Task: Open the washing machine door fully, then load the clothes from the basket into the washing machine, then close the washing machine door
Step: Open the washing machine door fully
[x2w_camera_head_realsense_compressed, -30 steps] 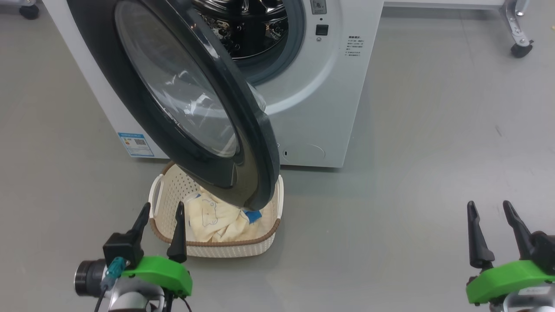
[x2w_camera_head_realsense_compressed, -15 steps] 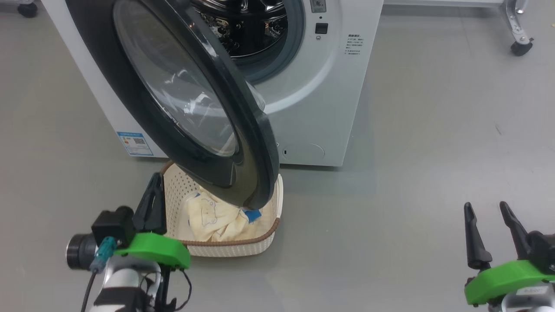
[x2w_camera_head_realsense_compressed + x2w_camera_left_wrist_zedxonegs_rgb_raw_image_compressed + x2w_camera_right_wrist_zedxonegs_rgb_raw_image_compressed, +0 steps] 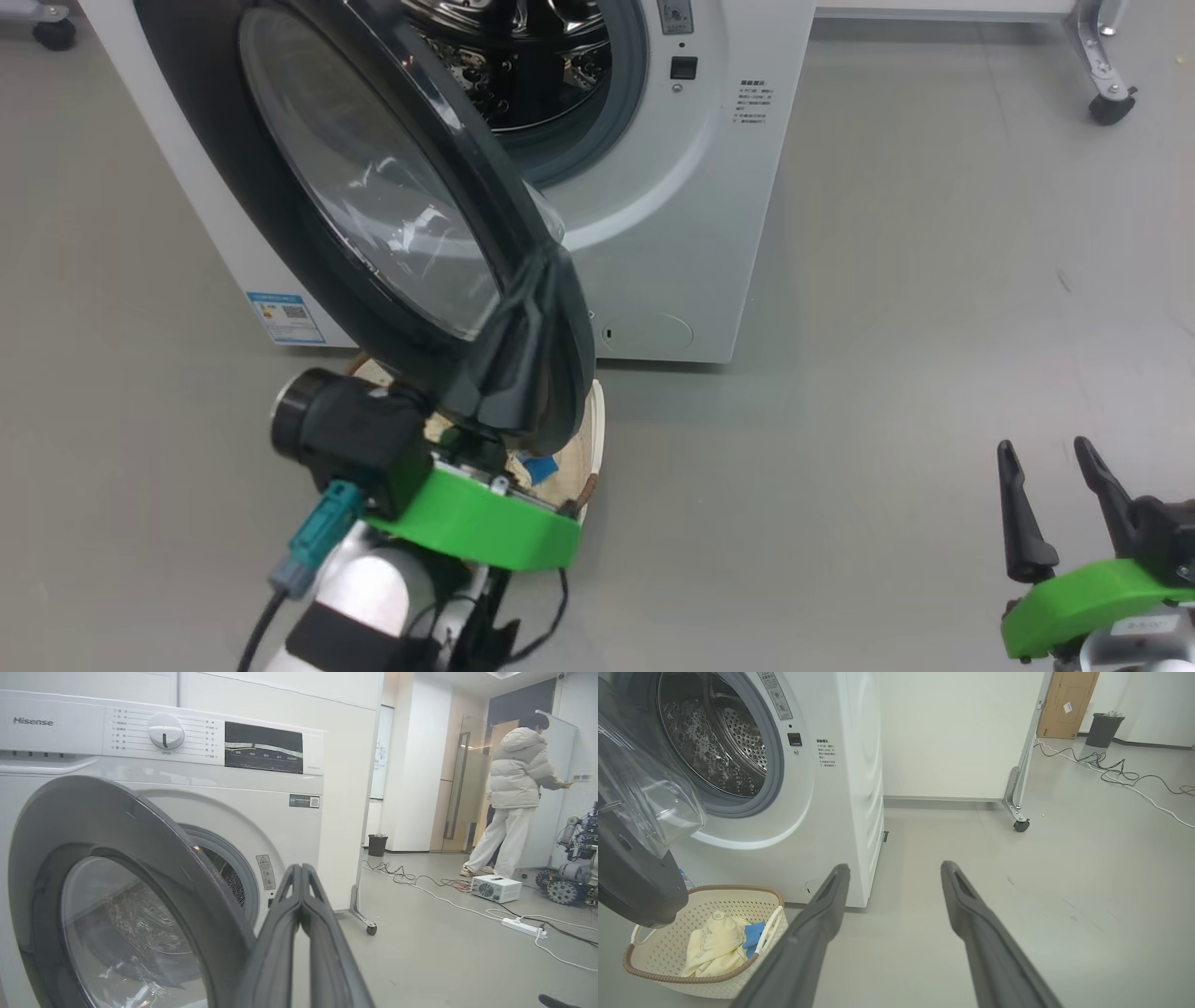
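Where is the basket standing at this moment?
In the right wrist view the basket stands on the floor at lower left, before the washing machine, under the open door.

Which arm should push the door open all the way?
Left, probably: the left gripper, shut, is by the free edge of the washing machine door. The right gripper hangs open, far off over the floor.

I see a white washing machine (image 3: 859, 788), a glossy black rim on its door (image 3: 635, 882), a cream perforated basket (image 3: 738, 905) rimmed in brown, pale yellow clothes (image 3: 710, 947) with a blue patch, and a grey floor (image 3: 1064, 882).
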